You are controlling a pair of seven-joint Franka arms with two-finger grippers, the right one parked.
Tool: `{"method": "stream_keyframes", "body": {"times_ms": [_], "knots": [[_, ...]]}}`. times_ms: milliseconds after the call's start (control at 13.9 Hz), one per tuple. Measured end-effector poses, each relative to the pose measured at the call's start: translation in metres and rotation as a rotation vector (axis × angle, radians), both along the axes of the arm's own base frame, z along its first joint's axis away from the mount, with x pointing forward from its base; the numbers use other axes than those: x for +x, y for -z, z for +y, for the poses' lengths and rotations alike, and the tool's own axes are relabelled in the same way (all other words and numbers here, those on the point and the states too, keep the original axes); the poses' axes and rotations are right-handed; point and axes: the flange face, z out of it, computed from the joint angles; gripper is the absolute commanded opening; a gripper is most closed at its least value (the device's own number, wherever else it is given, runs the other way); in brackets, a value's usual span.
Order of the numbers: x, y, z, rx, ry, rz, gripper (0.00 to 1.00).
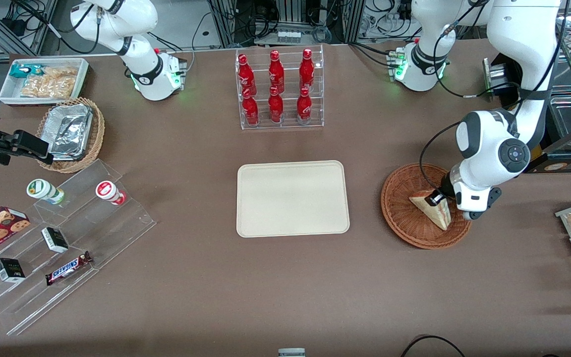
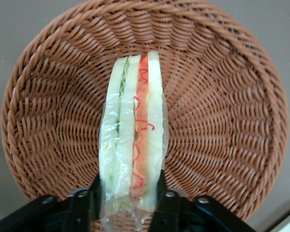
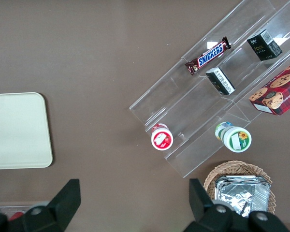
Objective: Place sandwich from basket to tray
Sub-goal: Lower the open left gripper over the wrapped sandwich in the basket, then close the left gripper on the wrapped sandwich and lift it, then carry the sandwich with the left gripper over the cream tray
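Gripping the small triangular sandwich (image 2: 131, 145) of pale white bread with red, orange and green filling along its cut edge, the left arm's black two-finger gripper (image 1: 437, 197) hung inside the round, shallow, reddish-brown woven wicker basket (image 1: 399, 208). Its jaws were closed onto the wedge, one black finger (image 2: 162, 200) pressed against each bread face, as the left wrist view showed. The sandwich stood on edge in clear wrap, its layered edge facing the wrist camera, its lower end seeming to rest on the weave. The basket sat toward the working arm's end of the brown table (image 1: 285, 297). The flat cream-beige rectangular tray (image 1: 293, 198) with rounded corners lay at mid-table, well apart from the basket. A clear rack of red bottles (image 1: 279, 89) stood farther from the front camera than the tray.
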Motion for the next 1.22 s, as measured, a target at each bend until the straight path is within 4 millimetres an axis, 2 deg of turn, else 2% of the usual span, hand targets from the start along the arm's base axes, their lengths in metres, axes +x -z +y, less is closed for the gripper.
{"method": "stream_keyframes", "body": {"times_ms": [216, 504, 576, 647, 791, 1223], "knots": [[0.009, -0.013, -0.003, -0.004, -0.005, 0.022, 0.02], [0.024, -0.067, -0.019, 0.017, 0.165, 0.201, 0.01], [0.027, -0.078, -0.032, 0.026, 0.217, 0.208, 0.01], [0.029, -0.083, -0.050, 0.032, 0.263, 0.204, 0.02], [0.027, -0.081, -0.090, 0.033, 0.375, 0.198, 0.02], [0.025, -0.057, -0.230, 0.048, 0.619, 0.168, 0.00]]}}
